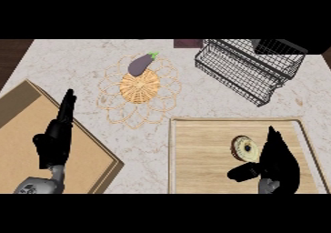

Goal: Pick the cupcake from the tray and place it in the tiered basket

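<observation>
Marble surface [74,63], wooden tray [202,157]: right hand [275,160], fingers spread, sits beside the cupcake [244,148]. Reaching step, I judge; next, curl round it.

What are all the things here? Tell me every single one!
cupcake: one, cream top with a dark rim, on the tray, just left of the right hand
tray: one, light wood, lower right
tiered basket: one, black wire, upper right
eggplant: one, purple with a green stem, on the mat's far edge
woven mat: one, tan, middle of the counter
cardboard box: one, brown, lower left
counter: one, pale and speckled, under everything
left hand: one, black, open, over the box
right hand: one, black, open, over the tray
</observation>
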`<move>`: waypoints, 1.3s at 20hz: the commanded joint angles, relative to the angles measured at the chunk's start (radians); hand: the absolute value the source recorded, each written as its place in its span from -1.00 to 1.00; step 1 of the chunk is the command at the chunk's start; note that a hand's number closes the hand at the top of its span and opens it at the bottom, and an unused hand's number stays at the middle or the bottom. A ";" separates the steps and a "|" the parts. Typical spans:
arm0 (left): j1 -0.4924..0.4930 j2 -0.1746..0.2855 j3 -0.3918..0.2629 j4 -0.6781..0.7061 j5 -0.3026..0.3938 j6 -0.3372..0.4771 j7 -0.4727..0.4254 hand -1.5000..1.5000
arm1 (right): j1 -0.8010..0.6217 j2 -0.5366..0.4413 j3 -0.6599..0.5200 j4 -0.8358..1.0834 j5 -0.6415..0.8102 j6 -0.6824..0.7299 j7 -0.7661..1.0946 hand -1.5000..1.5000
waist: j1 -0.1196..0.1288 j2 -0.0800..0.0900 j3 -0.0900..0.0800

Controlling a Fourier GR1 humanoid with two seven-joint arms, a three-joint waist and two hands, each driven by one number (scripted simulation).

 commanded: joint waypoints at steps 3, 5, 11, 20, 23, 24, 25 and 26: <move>0.090 -0.057 -0.049 0.102 0.011 -0.013 0.047 0.00 | -0.040 0.018 -0.010 0.032 -0.046 0.095 0.219 -1.00 | -0.018 0.016 -0.022; 0.107 -0.052 -0.040 0.083 0.029 -0.030 0.052 0.00 | -0.064 0.018 -0.030 0.056 -0.054 0.065 0.222 -1.00 | -0.008 0.015 -0.022; 0.146 -0.042 -0.047 0.070 0.021 -0.053 0.056 0.00 | -0.038 0.018 -0.051 0.104 -0.087 0.065 0.177 -1.00 | -0.011 0.013 -0.021; 0.107 -0.063 -0.040 0.069 -0.009 -0.025 0.077 0.00 | -0.067 0.018 -0.037 0.142 -0.072 0.044 0.137 1.00 | -0.018 0.012 -0.020; 0.144 -0.086 -0.068 0.054 -0.028 -0.015 0.059 0.00 | -0.080 0.018 -0.068 0.191 -0.067 0.012 0.057 1.00 | -0.011 0.013 -0.019; 0.134 -0.086 -0.059 0.069 -0.019 -0.023 0.055 0.00 | -0.106 0.018 -0.055 0.159 -0.040 0.057 0.088 1.00 | -0.015 0.012 -0.021; 0.105 -0.047 -0.016 0.077 0.011 -0.054 0.074 0.00 | -0.115 0.018 -0.039 0.197 -0.012 0.071 0.059 1.00 | -0.011 0.015 -0.021; 0.143 -0.076 -0.048 0.074 -0.006 -0.044 0.029 0.00 | -0.108 0.018 -0.047 0.237 0.018 0.035 0.029 1.00 | -0.005 0.016 -0.021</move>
